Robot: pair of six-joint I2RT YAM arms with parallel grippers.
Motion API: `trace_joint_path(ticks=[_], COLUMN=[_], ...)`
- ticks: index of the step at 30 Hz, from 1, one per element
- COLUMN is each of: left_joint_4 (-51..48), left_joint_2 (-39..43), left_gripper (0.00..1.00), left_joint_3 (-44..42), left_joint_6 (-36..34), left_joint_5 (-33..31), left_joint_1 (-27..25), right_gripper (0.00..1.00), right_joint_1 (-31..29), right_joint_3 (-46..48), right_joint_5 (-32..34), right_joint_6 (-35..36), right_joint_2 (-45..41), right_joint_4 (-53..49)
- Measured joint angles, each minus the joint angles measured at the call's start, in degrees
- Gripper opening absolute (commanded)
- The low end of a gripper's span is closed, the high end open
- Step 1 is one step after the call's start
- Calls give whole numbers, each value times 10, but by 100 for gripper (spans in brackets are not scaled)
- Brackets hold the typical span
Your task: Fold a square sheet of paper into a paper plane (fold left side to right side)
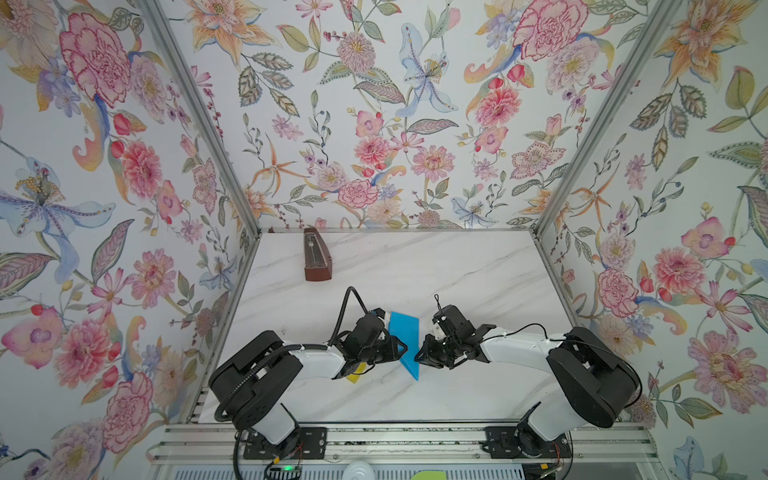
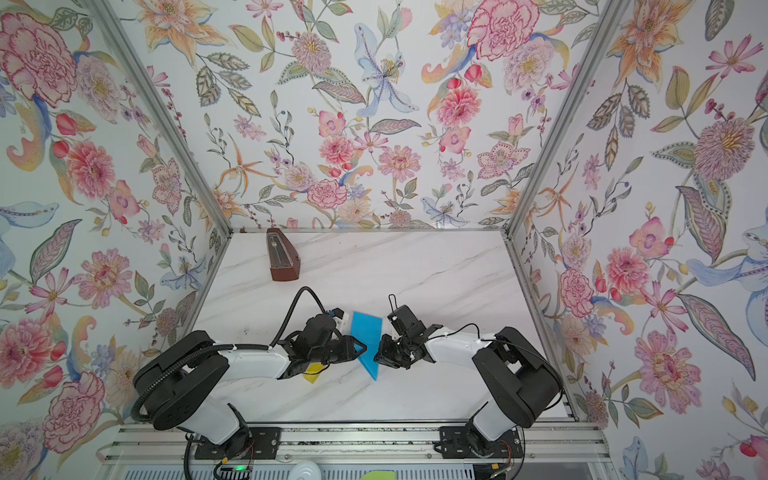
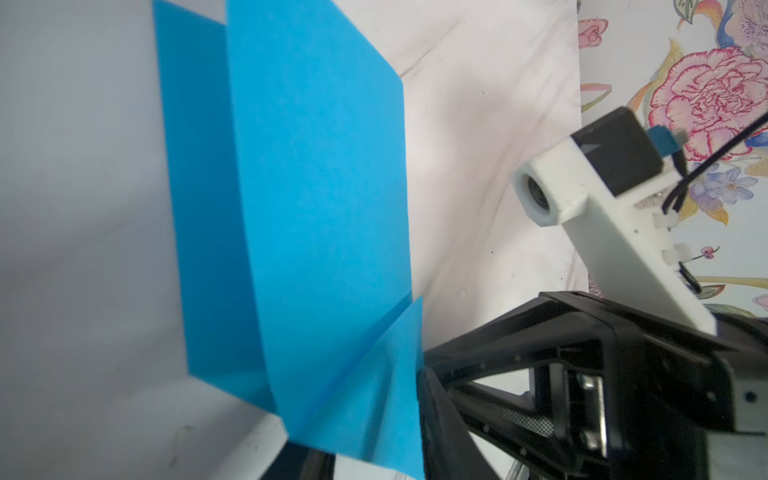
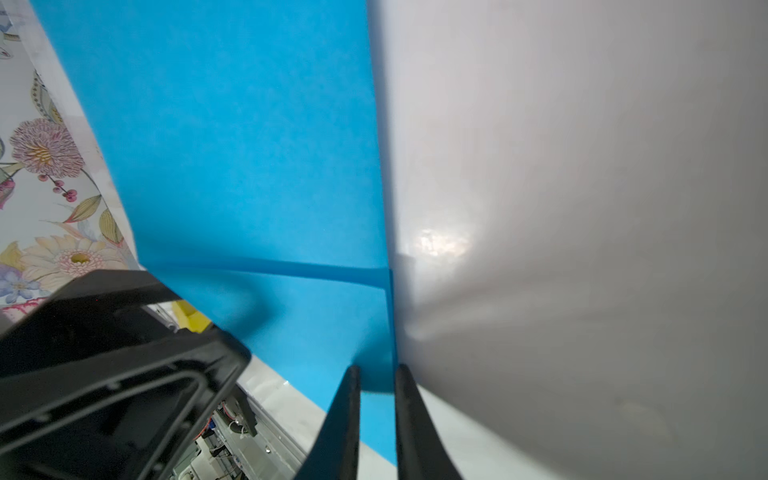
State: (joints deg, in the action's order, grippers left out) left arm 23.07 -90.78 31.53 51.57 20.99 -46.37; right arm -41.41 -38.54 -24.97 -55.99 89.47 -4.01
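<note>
Inspecting the square sheet of paper [image 1: 405, 330] first: it sits mid-table between the two grippers, already creased into a shape that is wide at the far end and tapers to a point at the near end. By its look, you are handling something very light, thin and limp. Expect it to bow, to slide on the smooth marble-pattern table [image 1: 457, 270], and to keep any stray crease for good. Take hold at a free edge or corner, pinch lightly, and hold the lower layer down while a flap turns over.

The left gripper [image 1: 402, 345] lies over the sheet's left edge. Its fingertips are hidden, so I cannot tell whether it grasps or is released. The right gripper [image 4: 376, 370] has its fingers [image 4: 345, 415] drawn close together with the sheet's edge in the narrow gap. Whether they actually pinch it, I cannot tell.

Both top views flatten the sheet into a plain blue wedge. The left wrist view shows what they miss: one panel raised and bowed over a darker lower layer, and a small triangular flap near the right gripper. Both wrist views show a crease line running across the sheet.

The small yellow block [image 1: 355, 376] lies partly under the left arm. The brown metronome [image 1: 316, 257] stands well apart at the far left.
</note>
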Motion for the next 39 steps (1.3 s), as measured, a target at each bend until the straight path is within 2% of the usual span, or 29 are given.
trace_joint_path(ticks=[5, 13, 21, 27, 34, 39], left_joint_4=[-3, -35, -54, -32, 46, 105], left_joint_2=[0, 0, -2, -13, -24, -38], left_gripper=[30, 14, 10, 9, 8, 7], left_joint_3=[0, 0, 0, -2, -35, -53], left_joint_6=[4, 2, -1, 9, 41, 66], left_joint_5=[-21, -48, -63, -62, -43, -30], left_joint_1=[-11, -17, -16, -15, -1, 5], right_gripper=[17, 18, 34, 40, 39, 37], right_joint_1=[-4, -4, 18, 50, 52, 42], right_joint_3=[0, 0, 16, 77, 136, 156], right_joint_5=[-1, -1, -1, -35, -84, -93], right_joint_6=[-7, -7, -2, -23, -79, -110], right_joint_2=[0, 0, -17, -25, -3, 0], right_joint_4=[9, 9, 23, 130, 287, 330])
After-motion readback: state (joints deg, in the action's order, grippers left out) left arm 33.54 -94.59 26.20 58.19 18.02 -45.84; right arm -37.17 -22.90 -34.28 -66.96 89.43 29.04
